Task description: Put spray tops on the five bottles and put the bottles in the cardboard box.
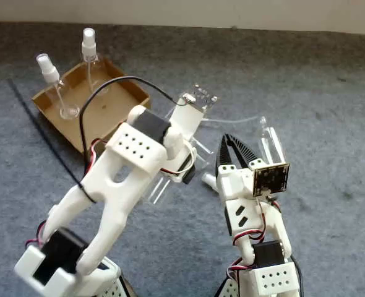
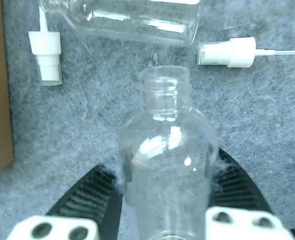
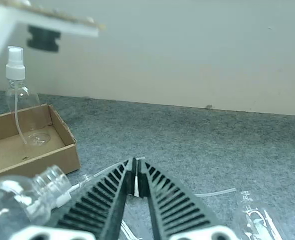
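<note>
The left end effector point(image 2: 166, 172) grips an open-necked bottle point(image 2: 167, 125) around its body, just beside the cardboard box point(image 1: 117, 102). Beyond it on the grey desk point(image 1: 331, 185) lie another uncapped bottle point(image 2: 137, 17) and two loose spray tops, one near the box point(image 2: 47, 50) and one farther off point(image 2: 227, 52). The right end effector point(image 3: 136, 167) is closed, with nothing between its tips. A third bare bottle point(image 1: 270, 141) lies beside it. In the box stand a capped bottle point(image 1: 57, 90) and a second capped one point(image 1: 90, 62).
</note>
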Robot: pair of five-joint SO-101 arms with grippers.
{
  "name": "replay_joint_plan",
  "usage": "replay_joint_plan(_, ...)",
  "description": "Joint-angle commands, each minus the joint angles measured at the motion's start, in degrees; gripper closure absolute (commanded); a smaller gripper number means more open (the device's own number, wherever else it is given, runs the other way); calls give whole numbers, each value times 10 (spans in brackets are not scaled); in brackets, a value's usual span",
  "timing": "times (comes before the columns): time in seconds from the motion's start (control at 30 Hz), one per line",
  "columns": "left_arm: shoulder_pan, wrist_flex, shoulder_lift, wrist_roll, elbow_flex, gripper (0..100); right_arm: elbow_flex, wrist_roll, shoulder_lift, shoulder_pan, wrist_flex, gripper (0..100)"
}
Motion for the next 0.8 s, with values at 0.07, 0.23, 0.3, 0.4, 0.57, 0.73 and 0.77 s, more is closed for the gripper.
replay_joint_plan(0.07, -12, -2, -116, -61, 61, 912, 82, -5, -7, 4, 1, 993)
replay_joint_plan(0.23, -77, -103, -170, -76, 167, 912, 82, -5, -7, 4, 1, 993)
replay_joint_plan(0.3, -109, -156, -190, -76, 208, 912, 82, -5, -7, 4, 1, 993)
replay_joint_plan(0.4, -142, -213, -216, -76, 264, 912, 82, -5, -7, 4, 0, 993)
replay_joint_plan(0.57, -145, -269, -249, -74, 352, 909, 82, -5, -7, 4, 0, 993)
replay_joint_plan(0.73, -149, -369, -282, -73, 427, 912, 82, -4, -7, 4, 3, 993)
replay_joint_plan(0.77, -147, -382, -288, -73, 438, 912, 82, -4, -7, 4, 3, 993)
